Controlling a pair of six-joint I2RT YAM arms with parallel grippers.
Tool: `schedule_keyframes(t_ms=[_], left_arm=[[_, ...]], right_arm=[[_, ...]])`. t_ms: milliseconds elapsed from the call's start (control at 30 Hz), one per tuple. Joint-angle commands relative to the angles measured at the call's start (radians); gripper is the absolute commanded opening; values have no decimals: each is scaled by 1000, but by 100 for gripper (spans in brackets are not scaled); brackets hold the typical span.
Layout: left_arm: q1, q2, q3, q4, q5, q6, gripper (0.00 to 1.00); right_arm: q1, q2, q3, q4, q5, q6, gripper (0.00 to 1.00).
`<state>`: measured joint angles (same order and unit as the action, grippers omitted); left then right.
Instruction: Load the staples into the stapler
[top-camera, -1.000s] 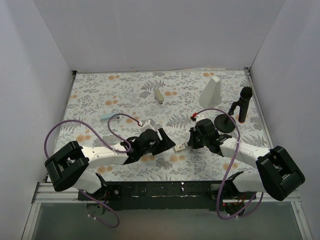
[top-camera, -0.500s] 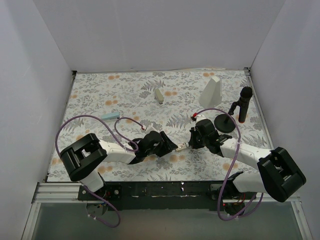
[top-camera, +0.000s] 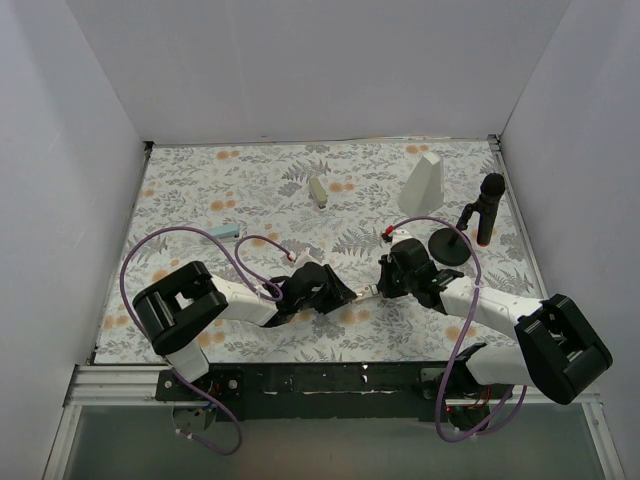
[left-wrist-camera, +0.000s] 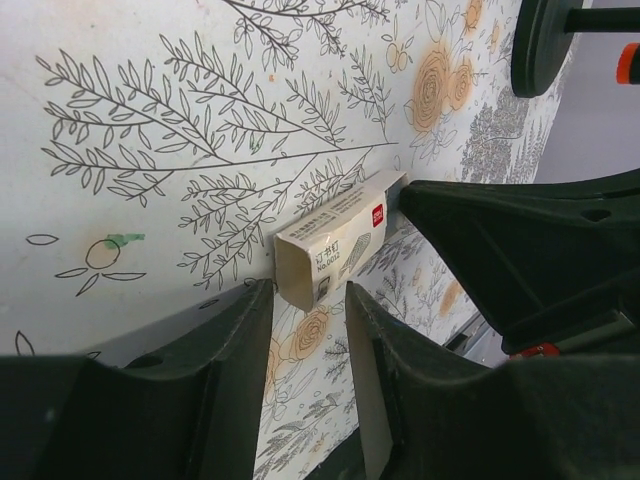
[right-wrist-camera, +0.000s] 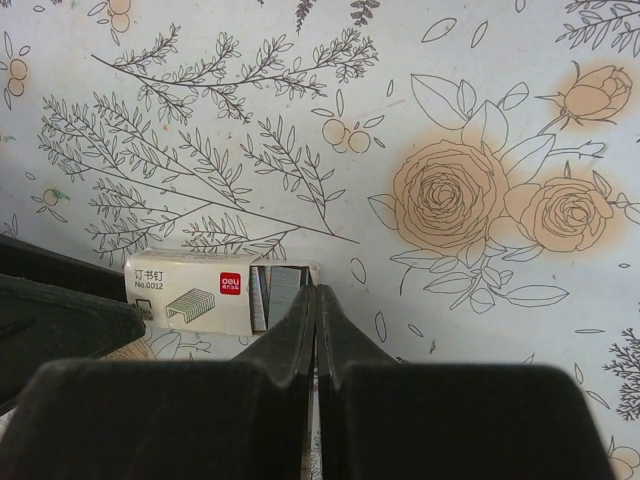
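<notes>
The staples' cream-white box (top-camera: 361, 294) hangs between my two grippers near the table's front middle. My right gripper (top-camera: 374, 291) is shut on the box's open end. In the right wrist view its closed fingertips (right-wrist-camera: 316, 292) pinch that end, with silver staple strips (right-wrist-camera: 275, 295) showing beside the printed sleeve (right-wrist-camera: 185, 290). My left gripper (left-wrist-camera: 308, 300) is open, its tips on either side of the box's other end (left-wrist-camera: 335, 235) without touching it. The light blue stapler (top-camera: 222, 231) lies at the left, away from both grippers.
A beige stapler (top-camera: 318, 190) lies at the back middle. A tall white wedge block (top-camera: 422, 183) stands at the back right. A black microphone (top-camera: 487, 210) on a round base (top-camera: 450, 245) stands just behind my right arm. White walls close in the floral mat (top-camera: 200, 190).
My left arm has swung in to the right, bringing its open gripper up to the box. My right gripper and the box have hardly moved.
</notes>
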<state>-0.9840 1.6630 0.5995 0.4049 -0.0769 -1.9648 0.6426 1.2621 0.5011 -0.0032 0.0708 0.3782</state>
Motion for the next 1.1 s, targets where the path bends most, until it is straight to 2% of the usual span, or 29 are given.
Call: schedule_keyframes(t_ms=[0, 200, 533, 700, 1067], left_arm=[[-1, 1, 20, 32, 11, -9, 33], [1, 0, 16, 55, 19, -20, 23], [-1, 7, 10, 54, 14, -40, 16], [-1, 6, -6, 66, 16, -57, 1], [1, -37, -79, 101, 14, -88, 0]], right_arm=[[8, -23, 31, 5, 12, 8, 1], [6, -23, 30, 5, 12, 10, 1], [9, -27, 31, 5, 14, 8, 1], [9, -24, 33, 5, 18, 7, 1], [9, -18, 43, -46, 69, -5, 1]])
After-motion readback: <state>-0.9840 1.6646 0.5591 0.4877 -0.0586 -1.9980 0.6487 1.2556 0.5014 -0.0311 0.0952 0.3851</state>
